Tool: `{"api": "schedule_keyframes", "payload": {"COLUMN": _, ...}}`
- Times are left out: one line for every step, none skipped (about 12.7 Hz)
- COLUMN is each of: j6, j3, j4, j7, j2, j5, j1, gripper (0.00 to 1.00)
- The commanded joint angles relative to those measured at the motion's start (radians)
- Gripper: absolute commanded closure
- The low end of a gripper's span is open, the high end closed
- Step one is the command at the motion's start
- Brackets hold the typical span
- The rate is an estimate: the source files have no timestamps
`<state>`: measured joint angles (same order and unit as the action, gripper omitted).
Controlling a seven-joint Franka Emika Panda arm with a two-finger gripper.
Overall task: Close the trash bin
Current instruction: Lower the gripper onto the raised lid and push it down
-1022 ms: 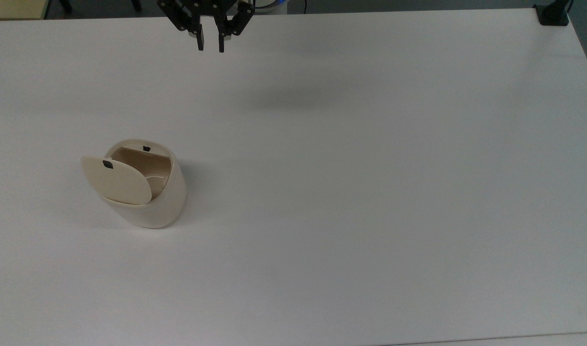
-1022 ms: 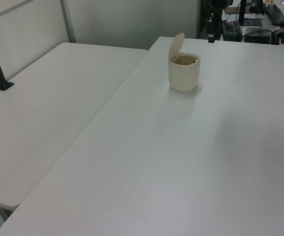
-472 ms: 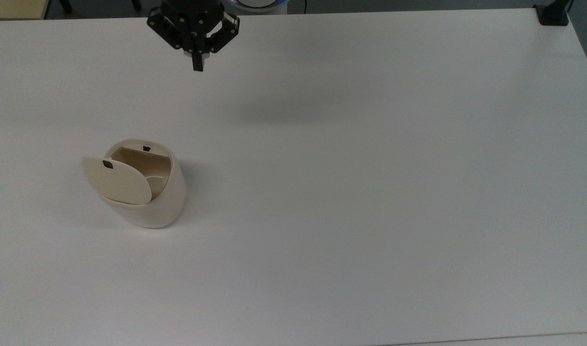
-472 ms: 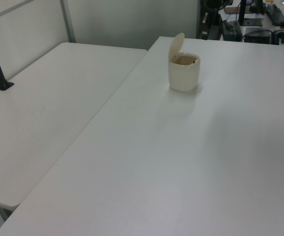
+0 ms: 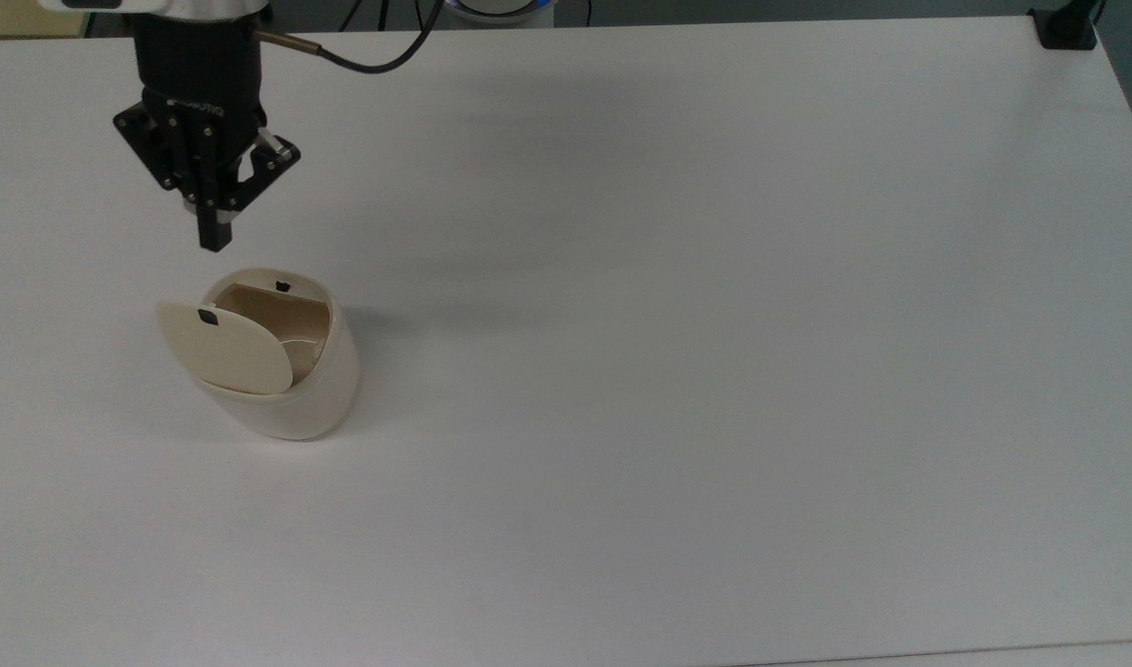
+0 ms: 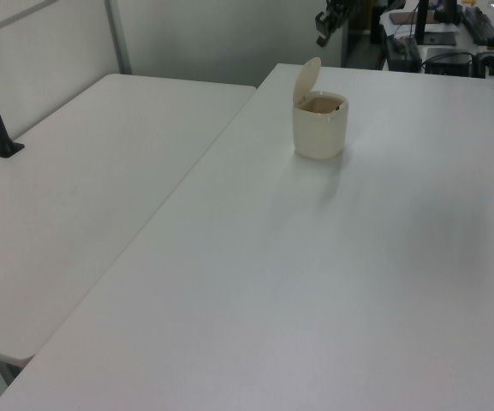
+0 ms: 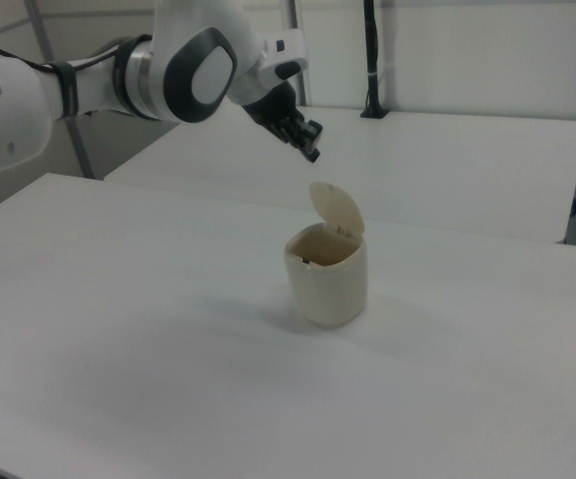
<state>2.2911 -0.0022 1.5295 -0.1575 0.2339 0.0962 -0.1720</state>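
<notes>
Swung across from the top view's upper middle, the gripper (image 5: pixel 215 243), fingers pressed together, hovers above the open trash bin (image 5: pixel 288 389), whose lid (image 5: pixel 225 350) stands upright.

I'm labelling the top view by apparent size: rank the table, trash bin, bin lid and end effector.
1. Table
2. Trash bin
3. End effector and lid: look alike; the end effector is nearer the camera, so unranked.

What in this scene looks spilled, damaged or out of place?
Nothing stands out. The trash bin stands upright on the white table, its lid raised on its hinge and the inside open, with no spill or damage visible. The gripper hangs in the air near it, touching nothing.
</notes>
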Motion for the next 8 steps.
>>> {"api": "schedule_keyframes", "payload": {"j6": 0.222, "j3": 0.001, "j4": -0.014, "j7": -0.043, "j2": 0.071, "j5": 0.011, "j1": -0.02, "gripper": 1.0}}
{"api": "schedule_keyframes", "payload": {"j6": 0.279, "j3": 0.001, "j4": -0.014, "j7": -0.039, "j2": 0.099, "j5": 0.011, "j1": -0.021, "gripper": 1.0}}
{"api": "schedule_keyframes", "payload": {"j6": 0.313, "j3": -0.001, "j4": -0.014, "j7": -0.037, "j2": 0.125, "j5": 0.013, "j1": -0.021, "gripper": 1.0}}
{"api": "schedule_keyframes", "payload": {"j6": 0.315, "j3": -0.001, "j4": -0.011, "j7": -0.033, "j2": 0.133, "j5": 0.016, "j1": -0.021, "gripper": 1.0}}
{"api": "schedule_keyframes", "payload": {"j6": 0.309, "j3": -0.001, "j4": -0.003, "j7": -0.025, "j2": 0.133, "j5": 0.039, "j1": -0.021, "gripper": 1.0}}
{"api": "schedule_keyframes", "payload": {"j6": 0.301, "j3": -0.001, "j4": 0.006, "j7": -0.025, "j2": 0.131, "j5": 0.055, "j1": -0.021, "gripper": 1.0}}
{"api": "schedule_keyframes", "payload": {"j6": 0.25, "j3": -0.002, "j4": 0.009, "j7": -0.022, "j2": 0.128, "j5": 0.069, "j1": -0.021, "gripper": 1.0}}
{"api": "schedule_keyframes", "payload": {"j6": 0.173, "j3": -0.001, "j4": 0.009, "j7": -0.002, "j2": 0.124, "j5": 0.092, "j1": -0.021, "gripper": 1.0}}
